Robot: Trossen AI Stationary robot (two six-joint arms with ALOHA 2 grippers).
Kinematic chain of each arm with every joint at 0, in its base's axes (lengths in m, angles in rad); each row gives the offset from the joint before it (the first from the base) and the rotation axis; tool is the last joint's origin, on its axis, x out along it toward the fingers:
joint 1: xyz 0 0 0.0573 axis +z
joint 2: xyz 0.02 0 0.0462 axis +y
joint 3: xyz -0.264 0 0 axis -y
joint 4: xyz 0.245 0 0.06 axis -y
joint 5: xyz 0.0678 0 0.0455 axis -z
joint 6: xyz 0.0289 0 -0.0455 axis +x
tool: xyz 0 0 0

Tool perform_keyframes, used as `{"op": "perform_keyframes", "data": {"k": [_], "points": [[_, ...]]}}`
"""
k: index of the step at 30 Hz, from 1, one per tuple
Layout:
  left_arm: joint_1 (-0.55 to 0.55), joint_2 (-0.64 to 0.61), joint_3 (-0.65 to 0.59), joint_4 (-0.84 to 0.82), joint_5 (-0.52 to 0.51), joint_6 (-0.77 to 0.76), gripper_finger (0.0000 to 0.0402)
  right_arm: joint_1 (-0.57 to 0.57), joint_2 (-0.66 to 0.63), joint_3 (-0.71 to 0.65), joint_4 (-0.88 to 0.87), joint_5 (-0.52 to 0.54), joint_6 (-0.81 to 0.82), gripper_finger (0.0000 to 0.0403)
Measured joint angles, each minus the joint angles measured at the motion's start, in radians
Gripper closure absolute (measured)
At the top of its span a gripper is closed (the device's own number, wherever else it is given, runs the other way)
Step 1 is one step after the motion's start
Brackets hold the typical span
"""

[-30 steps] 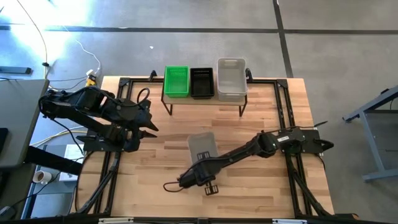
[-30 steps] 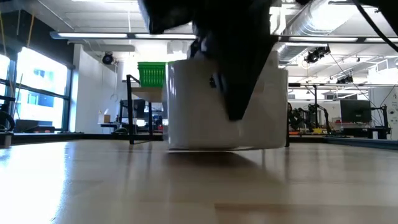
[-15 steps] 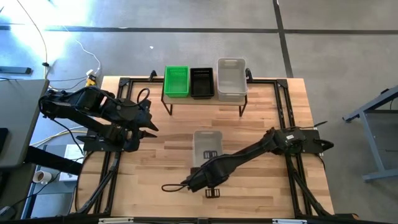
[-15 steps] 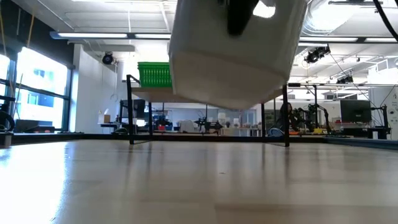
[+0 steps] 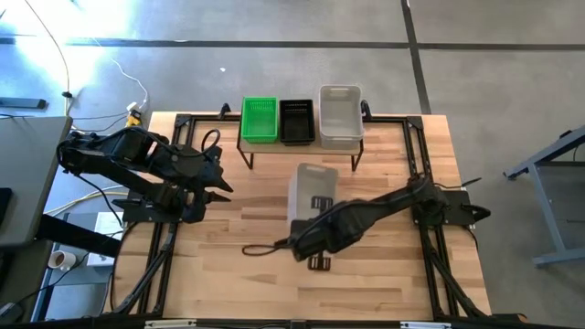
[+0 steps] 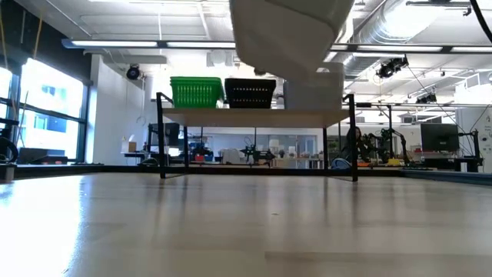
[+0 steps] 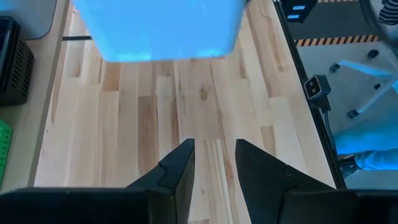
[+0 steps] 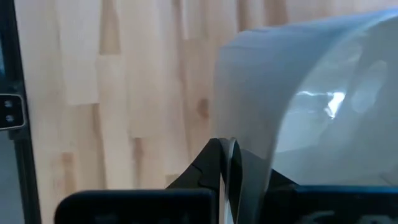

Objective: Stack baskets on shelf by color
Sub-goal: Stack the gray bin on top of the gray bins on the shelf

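The shelf [image 5: 302,144] stands at the table's far edge, its board [image 6: 254,117] carrying a green basket stack [image 5: 259,120], a black stack [image 5: 296,122] and a pale grey stack [image 5: 340,116]. My right gripper [image 5: 318,208] is shut on another pale grey basket [image 5: 311,187], held in the air over the table's middle, in front of the shelf. In the low view this basket [image 6: 288,31] hangs high above the tabletop. My left gripper [image 5: 222,180] waits open over the table's left side, fingers empty [image 7: 214,149]. My right gripper pinches the grey basket's near wall [image 8: 235,171], one finger [image 8: 214,163] outside it and the other inside the basket. The fingers come slanting from the table's near right side. The basket is lifted clear of the table and sits slightly tilted.
Bare wood tabletop [image 5: 238,219] lies between the arms and under the held basket. Black frame rails [image 5: 416,155] run along the table's left and right sides. A loop of cable [image 5: 260,249] hangs by the right arm. The room beyond the shelf shows desks and equipment.
My right gripper has risen and moved toward the far edge and the shelf, a little to the right, staying shut on the grey basket. The basket, which stood on the table a second ago, is now lifted clear and high above it.
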Motion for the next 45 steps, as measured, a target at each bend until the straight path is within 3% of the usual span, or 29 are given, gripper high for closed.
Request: {"op": "perform_keyframes", "data": {"k": [10,21,30,36,45], "points": [[0.001,0.011,0.000,0.000,-0.070,-0.003,0.0296,-0.086,-0.130,0.000,-0.026,0.072,-0.123,0.0403],[0.001,0.019,0.000,0.000,-0.156,-0.027,0.0296,-0.241,-0.265,0.000,-0.026,0.173,-0.369,0.0403],[0.001,0.020,0.000,0.001,-0.178,-0.046,0.0296,-0.441,-0.306,0.000,-0.026,0.157,-0.594,0.0403],[0.001,0.023,0.000,0.000,-0.241,-0.095,0.0296,-0.561,-0.305,0.000,-0.026,0.071,-0.699,0.0403],[0.001,0.025,0.000,-0.018,-0.284,-0.143,0.0296,-0.658,-0.306,-0.039,-0.025,0.057,-0.784,0.0403]]}}
